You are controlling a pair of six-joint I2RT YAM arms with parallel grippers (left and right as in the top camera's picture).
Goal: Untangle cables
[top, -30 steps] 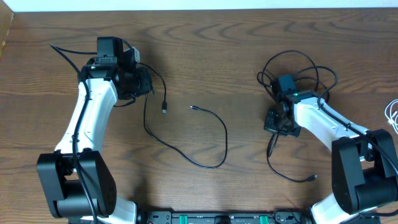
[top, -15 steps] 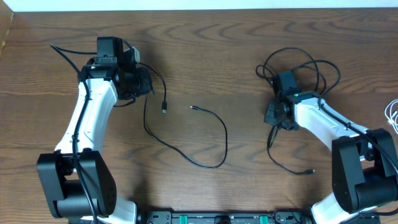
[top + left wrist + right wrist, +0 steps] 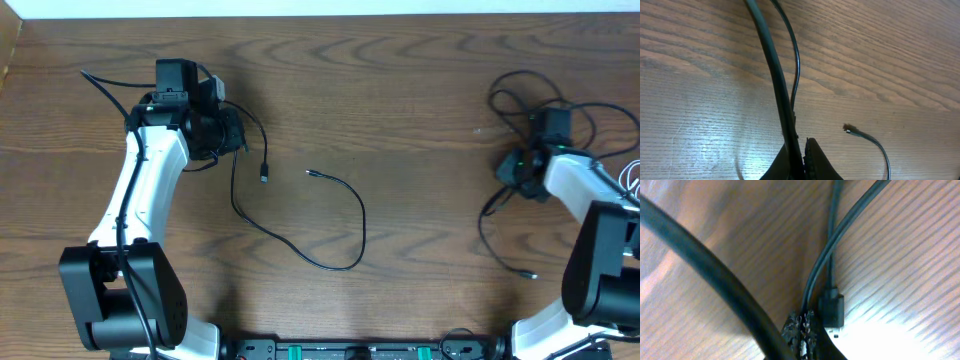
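A thin black cord (image 3: pixel 330 262) lies across the middle of the table, its small plug ends at the centre (image 3: pixel 311 173) and by the left arm (image 3: pixel 264 176). My left gripper (image 3: pixel 238 135) is shut on this cord near its upper end. In the left wrist view the cord (image 3: pixel 775 75) runs straight into the closed fingers (image 3: pixel 816 161). A second black cord (image 3: pixel 520 92) is looped at the far right with a tail (image 3: pixel 500 250) trailing toward me. My right gripper (image 3: pixel 512 168) is shut on it; its plug (image 3: pixel 832 310) lies beside the fingertips (image 3: pixel 796 326). A white cord (image 3: pixel 631 178) shows at the right edge.
The table is brown wood (image 3: pixel 400 90), and its far edge runs along the top of the overhead view. Both arm bases stand at the near edge. A thick black arm wire (image 3: pixel 705 265) crosses the right wrist view.
My right gripper has slid far to the right, dragging the looped black cord and its tail with it. The left arm and the middle cord have not moved.
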